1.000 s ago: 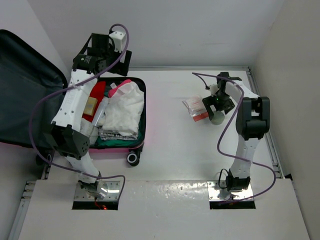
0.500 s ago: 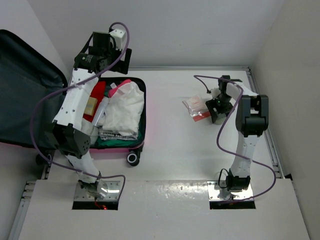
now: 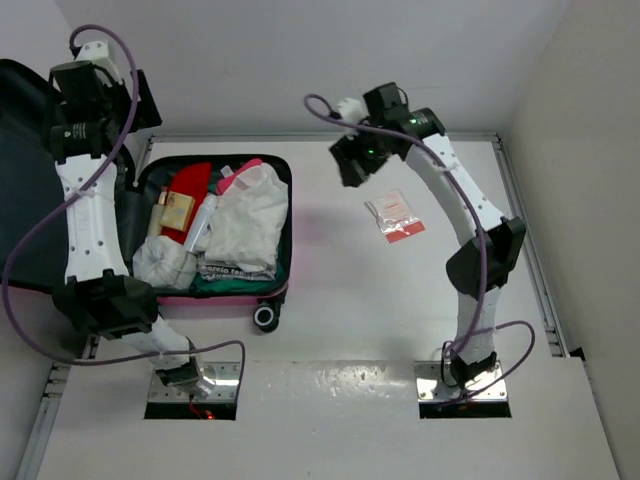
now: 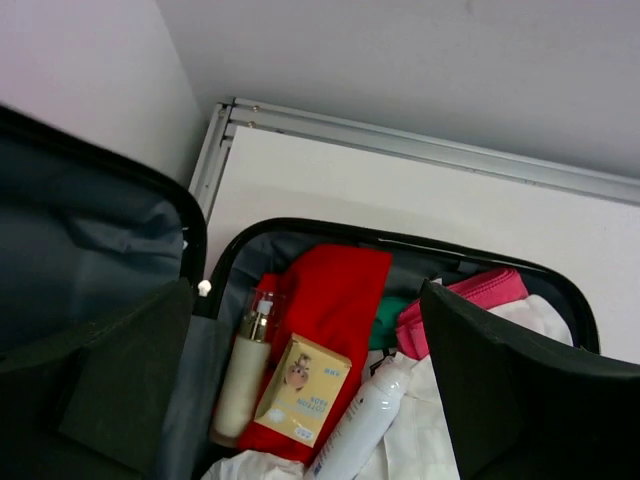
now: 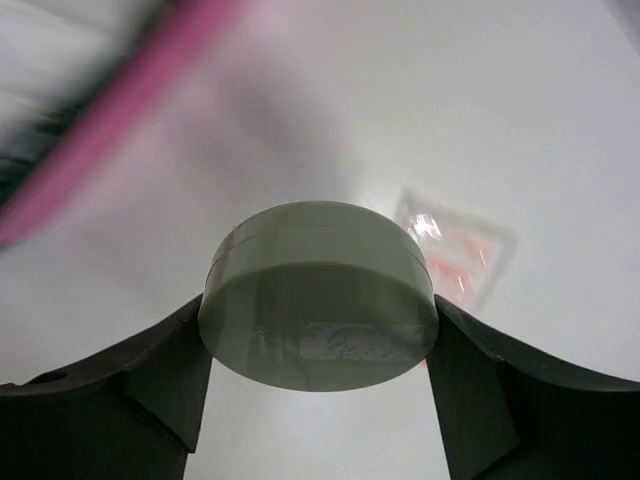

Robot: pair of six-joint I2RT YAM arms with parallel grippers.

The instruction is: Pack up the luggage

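Observation:
The luggage (image 3: 286, 232), a pink hard-shell suitcase, lies open at the left with its dark grey lid (image 3: 28, 205) flung back. It holds a red cloth (image 4: 335, 290), a white garment (image 3: 245, 220), a yellow box (image 4: 303, 388), a white bottle (image 4: 365, 420) and a cream pump bottle (image 4: 243, 375). My left gripper (image 4: 308, 300) hangs open above the case's far left corner, with nothing between its fingers. My right gripper (image 5: 318, 330) is raised over the table to the right of the case, shut on a pale green round jar (image 5: 318, 300).
A clear sachet packet with red print (image 3: 394, 216) lies on the white table right of centre, seen to the right of the jar (image 5: 462, 250) in the right wrist view. A pink pouch (image 4: 462, 298) and a crumpled white bag (image 3: 165, 262) also lie in the case. Walls bound the table at the back and right.
My right gripper closed on the jar beside the packet, lifted it and swung it up and left toward the case. The left arm moved left, off the case's middle to its far left corner.

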